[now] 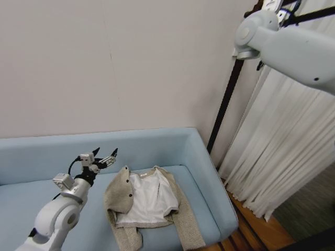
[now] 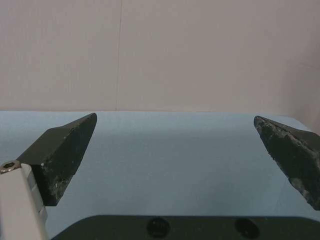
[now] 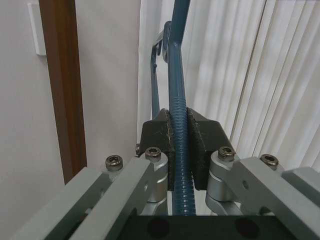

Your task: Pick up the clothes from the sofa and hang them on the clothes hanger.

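A beige jacket [image 1: 144, 204] with white lining lies spread open on the light blue sofa [image 1: 47, 151], toward the seat's right end. My left gripper [image 1: 102, 157] hovers open just left of the jacket's collar, above the seat. In the left wrist view its fingers [image 2: 65, 150] stand wide apart with nothing between them, facing the sofa back [image 2: 175, 160]. My right arm is raised high at the upper right. In the right wrist view the right gripper [image 3: 178, 145] is shut on the ribbed rod of a blue clothes hanger [image 3: 178, 75].
A dark pole of the clothes stand [image 1: 225, 104] rises behind the sofa's right end, with its rail [image 1: 314, 14] at the top. White curtains [image 1: 293, 151] hang to the right. A brown wooden post [image 3: 62, 85] stands by the wall. Wooden floor [image 1: 261, 232] shows beside the sofa.
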